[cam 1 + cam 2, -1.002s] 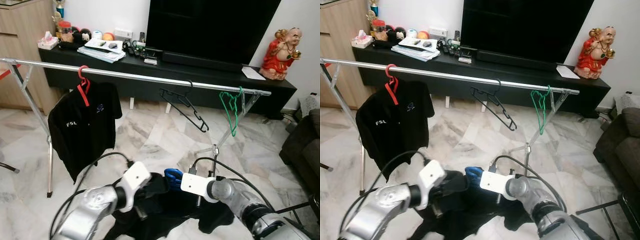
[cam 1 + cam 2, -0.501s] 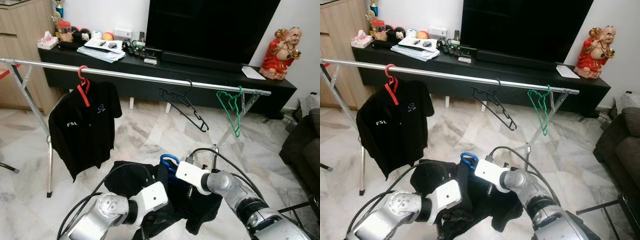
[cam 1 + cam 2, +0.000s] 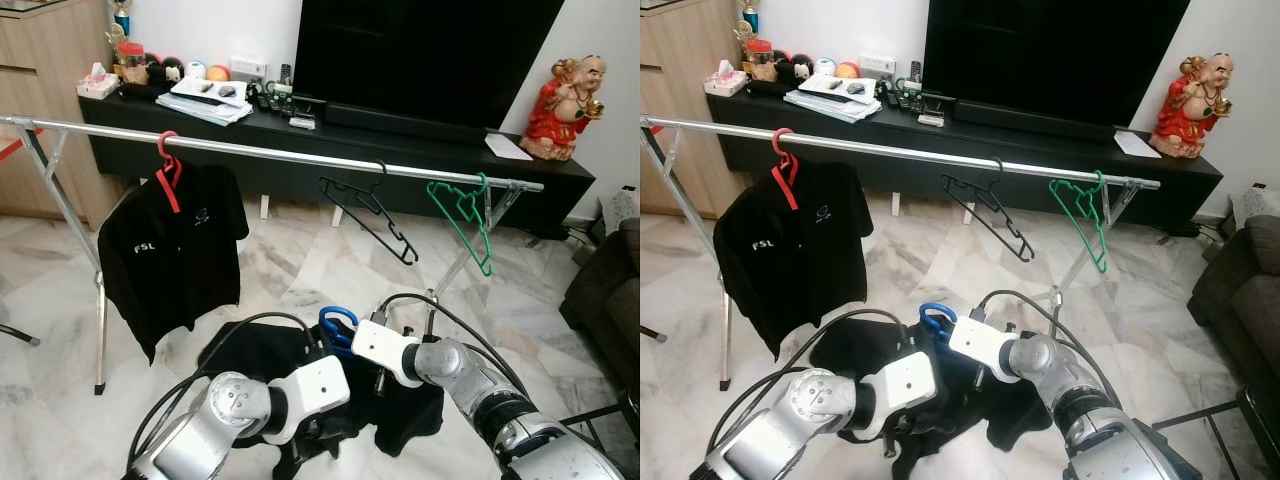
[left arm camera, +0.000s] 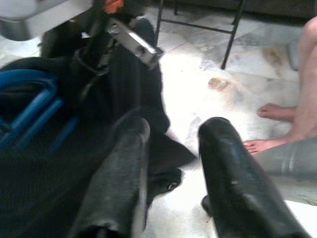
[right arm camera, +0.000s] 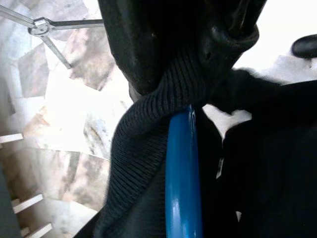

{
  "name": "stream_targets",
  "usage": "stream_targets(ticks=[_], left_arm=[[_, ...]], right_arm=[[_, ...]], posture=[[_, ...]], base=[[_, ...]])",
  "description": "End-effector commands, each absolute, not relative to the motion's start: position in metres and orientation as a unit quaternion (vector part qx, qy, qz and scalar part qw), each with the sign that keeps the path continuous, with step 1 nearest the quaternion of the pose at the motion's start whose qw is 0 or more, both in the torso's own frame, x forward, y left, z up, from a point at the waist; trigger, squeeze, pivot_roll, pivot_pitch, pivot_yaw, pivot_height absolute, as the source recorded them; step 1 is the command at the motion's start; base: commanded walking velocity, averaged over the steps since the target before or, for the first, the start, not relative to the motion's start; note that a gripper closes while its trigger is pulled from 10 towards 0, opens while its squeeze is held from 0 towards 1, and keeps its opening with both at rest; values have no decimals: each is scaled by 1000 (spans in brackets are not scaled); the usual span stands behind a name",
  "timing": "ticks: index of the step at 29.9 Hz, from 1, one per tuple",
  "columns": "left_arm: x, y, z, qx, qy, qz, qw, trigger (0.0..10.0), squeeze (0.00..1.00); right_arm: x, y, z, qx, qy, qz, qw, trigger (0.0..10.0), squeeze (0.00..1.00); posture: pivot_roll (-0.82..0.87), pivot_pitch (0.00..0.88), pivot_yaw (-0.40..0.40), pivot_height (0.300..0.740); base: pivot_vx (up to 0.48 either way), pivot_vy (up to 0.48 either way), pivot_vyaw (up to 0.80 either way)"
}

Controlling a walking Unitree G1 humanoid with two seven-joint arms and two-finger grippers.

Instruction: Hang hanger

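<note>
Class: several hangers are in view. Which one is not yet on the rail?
The blue hanger, inside the black shirt at the right gripper. The red, black and green ones hang on the rail.

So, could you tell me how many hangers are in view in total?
4: a red hanger on the rail carrying a black shirt, a bare black hanger, a bare green hanger, and a blue hanger held low inside a black garment.

Both silver arms reach forward and inward, wrists nearly meeting low in front of the torso. Right gripper (image 5: 193,74): black fingers clamped together, pinching dark knit fabric and a blue plastic bar between them. Left gripper (image 4: 173,163): two long black fingers spread apart with a clear gap, nothing between them, pointing down at the floor, one finger (image 4: 121,183) against dark fabric.
</note>
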State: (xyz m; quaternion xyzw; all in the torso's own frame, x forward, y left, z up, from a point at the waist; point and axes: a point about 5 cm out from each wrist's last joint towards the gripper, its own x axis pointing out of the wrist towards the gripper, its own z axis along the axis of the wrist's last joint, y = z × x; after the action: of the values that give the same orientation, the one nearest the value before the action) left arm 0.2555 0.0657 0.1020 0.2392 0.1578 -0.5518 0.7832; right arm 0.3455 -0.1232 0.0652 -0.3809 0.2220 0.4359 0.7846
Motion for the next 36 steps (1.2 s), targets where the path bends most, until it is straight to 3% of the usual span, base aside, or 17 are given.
stream_targets(ticks=[1, 7, 8, 13, 19, 23, 29, 36], left_arm=[[260, 64, 104, 258, 149, -540, 787, 10000, 1000], [261, 77, 100, 286, 164, -523, 786, 10000, 1000], [262, 84, 106, 277, 157, -519, 794, 10000, 0], [267, 103, 121, 252, 143, -494, 820, 10000, 0], [268, 141, 147, 244, 121, -463, 844, 10000, 0], [265, 151, 150, 246, 129, -463, 842, 10000, 0], [255, 157, 116, 266, 201, -478, 813, 10000, 0], [263, 146, 105, 267, 194, -467, 820, 10000, 0]], right_arm=[[352, -128, 76, -378, 209, 431, 792, 0, 0], [351, -132, 76, -377, 206, 436, 790, 0, 0], [351, -132, 78, -375, 197, 447, 788, 0, 0], [350, -133, 84, -376, 182, 473, 776, 0, 0], [346, -145, 82, -422, 198, 499, 730, 0, 0], [346, -149, 84, -424, 200, 509, 722, 0, 0], [349, -145, 95, -419, 177, 528, 718, 0, 0], [347, -138, 102, -410, 155, 566, 698, 0, 0]], posture=[[176, 0, -171, 740], [174, 0, -169, 740], [174, 0, -170, 740], [181, 0, -175, 740], [198, 0, -186, 740], [204, 0, -190, 740], [188, 0, -186, 740], [174, 0, -180, 740]], base=[[0, 0, 0], [0, 0, 0], [0, 0, 0], [0, 0, 0], [0, 0, 0], [0, 0, 0], [0, 0, 0], [0, 0, 0]])
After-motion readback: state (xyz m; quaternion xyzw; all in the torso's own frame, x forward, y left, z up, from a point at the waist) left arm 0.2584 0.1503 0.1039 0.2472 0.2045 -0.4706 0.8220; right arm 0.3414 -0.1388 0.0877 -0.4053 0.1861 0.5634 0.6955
